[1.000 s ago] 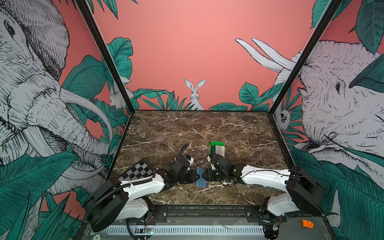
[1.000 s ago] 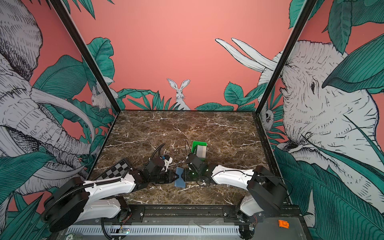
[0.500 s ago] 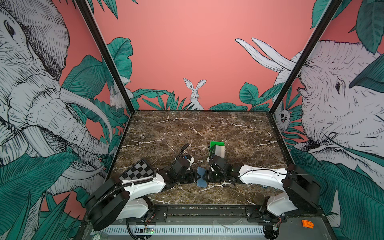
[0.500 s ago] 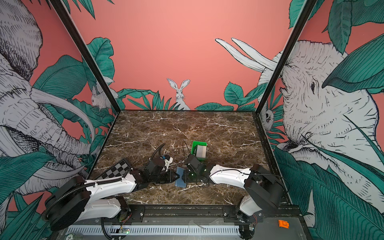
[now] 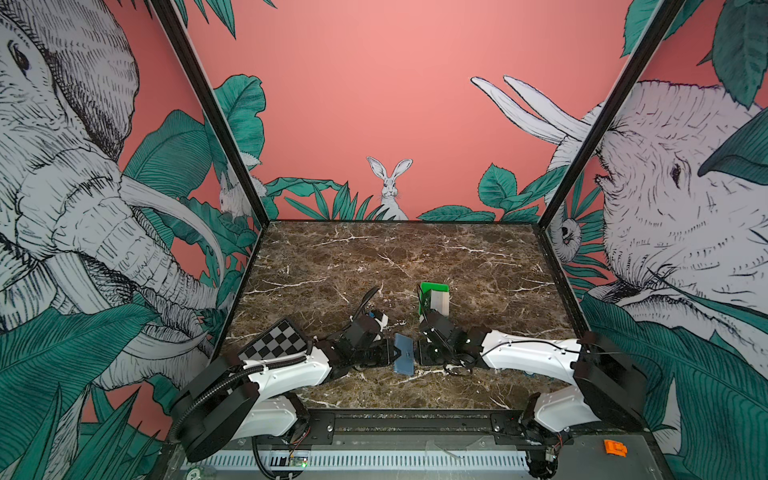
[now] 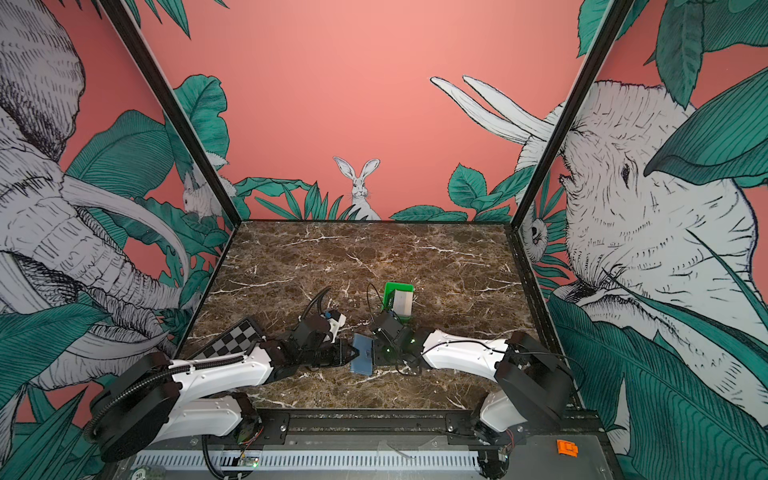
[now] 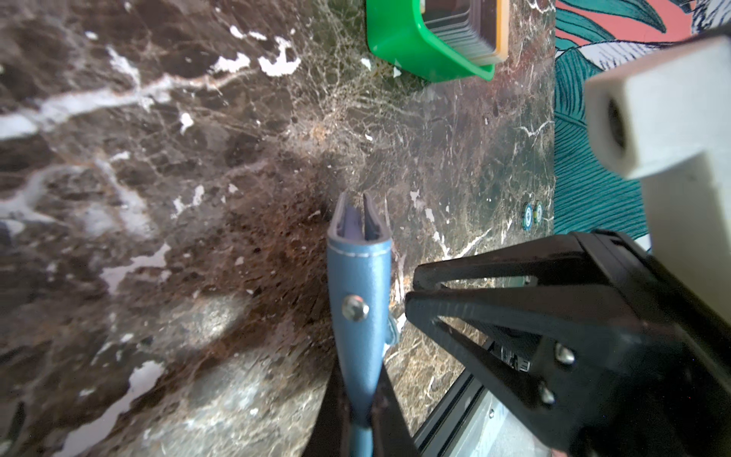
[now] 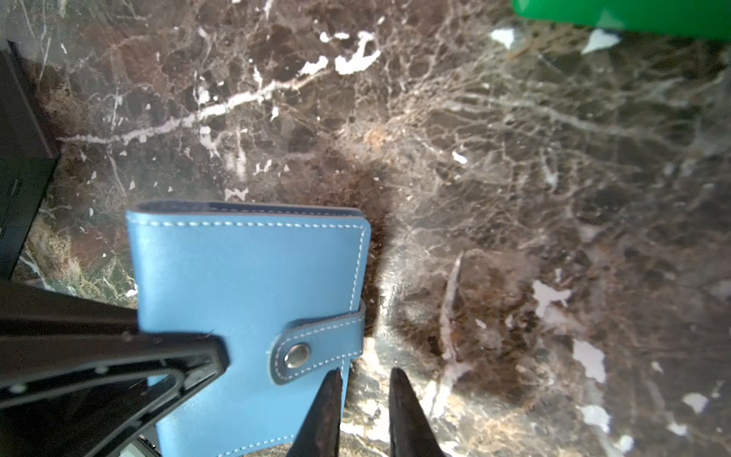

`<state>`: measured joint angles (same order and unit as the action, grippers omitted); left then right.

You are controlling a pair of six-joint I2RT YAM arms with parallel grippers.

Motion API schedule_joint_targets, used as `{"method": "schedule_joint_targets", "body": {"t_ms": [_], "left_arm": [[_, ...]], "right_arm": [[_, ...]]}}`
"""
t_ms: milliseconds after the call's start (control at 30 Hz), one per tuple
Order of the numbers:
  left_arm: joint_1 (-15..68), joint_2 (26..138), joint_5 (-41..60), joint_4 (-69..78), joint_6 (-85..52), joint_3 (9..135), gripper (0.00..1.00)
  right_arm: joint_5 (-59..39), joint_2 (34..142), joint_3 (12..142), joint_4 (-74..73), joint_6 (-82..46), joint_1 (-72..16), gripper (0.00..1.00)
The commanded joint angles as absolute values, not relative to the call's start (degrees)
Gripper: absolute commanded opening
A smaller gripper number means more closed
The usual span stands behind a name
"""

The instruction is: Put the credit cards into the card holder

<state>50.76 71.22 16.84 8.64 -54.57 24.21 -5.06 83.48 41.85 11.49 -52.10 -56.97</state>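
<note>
Narrowed since a second ago, right gripper [image 8: 366,376] jaws gape slightly, empty, beside the snap tab [image 8: 316,340]. Left gripper [image 7: 358,395] pinches the card holder [image 8: 245,277], lower centre of both top views; credit cards [image 5: 440,301] sit in the green tray [image 5: 432,287] above.
</note>
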Motion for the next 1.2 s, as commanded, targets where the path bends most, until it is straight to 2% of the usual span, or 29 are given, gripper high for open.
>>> {"method": "schedule_joint_targets", "body": {"t_ms": [0,167,433,833,1000,1167], "left_arm": [[50.98,70.46,16.44,9.17,-54.49,25.07,0.05],[50.98,70.88,16.46,9.35,-54.47,25.27,0.05],[51.00,71.24,16.61,9.96,-54.65,25.46,0.05],[51.15,71.02,16.61,10.46,-54.83,25.17,0.05],[51.15,71.13,16.70,10.46,-54.67,25.36,0.05],[51.37,71.56,16.88,11.12,-54.81,25.40,0.05]], "right_arm": [[-4.08,82.44,41.75,11.52,-51.34,-56.98,0.19],[-5.45,81.97,41.05,8.91,-51.13,-57.04,0.18],[-8.94,82.48,42.00,4.86,-50.10,-57.05,0.28],[-9.31,86.74,44.59,6.44,-49.64,-57.64,0.34],[-4.25,87.01,45.26,12.27,-50.81,-57.70,0.24],[-2.61,86.65,45.96,13.88,-50.31,-57.70,0.18]]}}
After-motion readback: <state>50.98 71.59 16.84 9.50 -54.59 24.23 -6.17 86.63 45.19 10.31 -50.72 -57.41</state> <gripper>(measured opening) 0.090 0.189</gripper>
